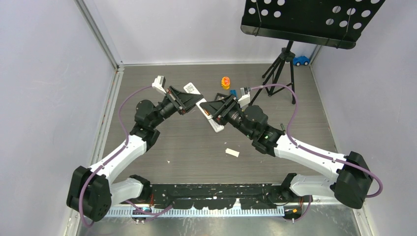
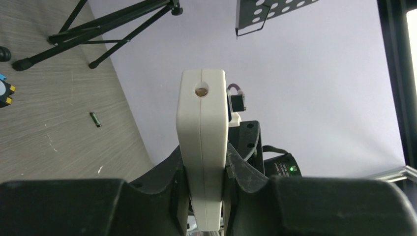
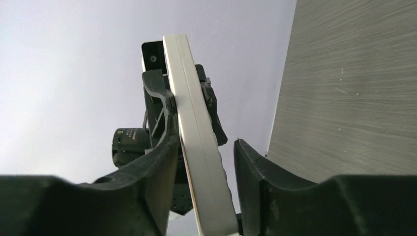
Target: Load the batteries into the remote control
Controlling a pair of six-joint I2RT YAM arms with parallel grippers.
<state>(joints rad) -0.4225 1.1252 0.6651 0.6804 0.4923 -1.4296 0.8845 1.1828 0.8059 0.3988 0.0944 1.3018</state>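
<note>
Both fingers (image 2: 243, 169) of the left gripper (image 2: 205, 158) press on the flat faces of the remote (image 2: 201, 128), so this gripper is closed on it. In the left wrist view the white body stands edge-on, its seam running up to a small round window in the end.

The right gripper (image 3: 206, 147) straddles the other end with its jaws apart. One of its fingers touches a face of the remote and the other stands off with a clear gap, so it is not clamping. The right wrist view shows the left gripper beyond, pinching the far end.

From above, the two grippers meet over the middle of the table (image 1: 162, 147) with the remote bridging them.

One battery (image 2: 95, 119), thin and green, lies flat on the table, well apart from the remote. Whether any cell sits inside the remote I cannot tell.

One small white piece (image 1: 232, 152) lies on the table nearer the front edge, apart from both grippers. Farther back stand a tripod (image 1: 282, 69), an orange and yellow object (image 1: 225, 82) and a blue toy car (image 1: 301, 60).
</note>
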